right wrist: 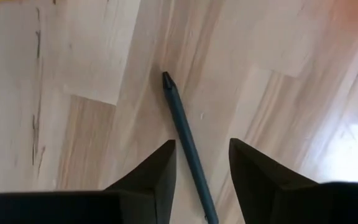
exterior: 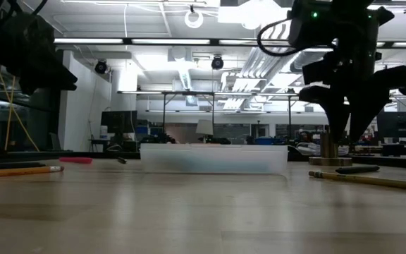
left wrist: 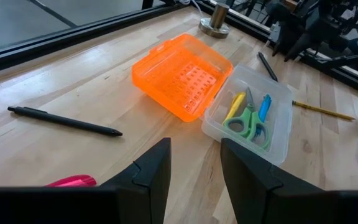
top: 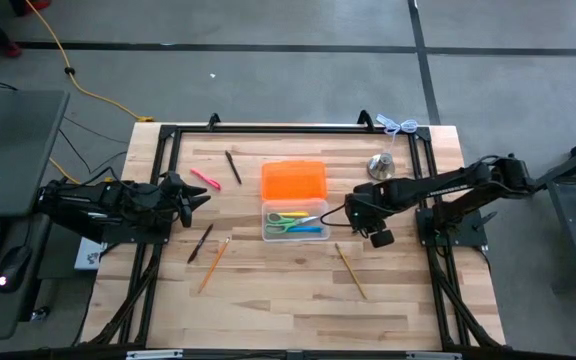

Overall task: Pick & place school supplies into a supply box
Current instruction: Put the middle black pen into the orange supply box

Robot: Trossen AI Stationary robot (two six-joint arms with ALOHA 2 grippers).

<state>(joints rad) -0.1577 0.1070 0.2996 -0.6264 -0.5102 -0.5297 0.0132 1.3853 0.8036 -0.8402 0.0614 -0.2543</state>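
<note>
Right wrist view shows the right gripper (right wrist: 201, 165) open and empty above a dark pen (right wrist: 188, 149) on the table (right wrist: 92, 56); the left gripper (left wrist: 194, 165) waits open, empty.

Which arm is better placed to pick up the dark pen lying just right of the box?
The right. Its gripper hangs directly over the dark pen, open fingers straddling it, beside the supply box. The left gripper waits on the box's far side.
</note>
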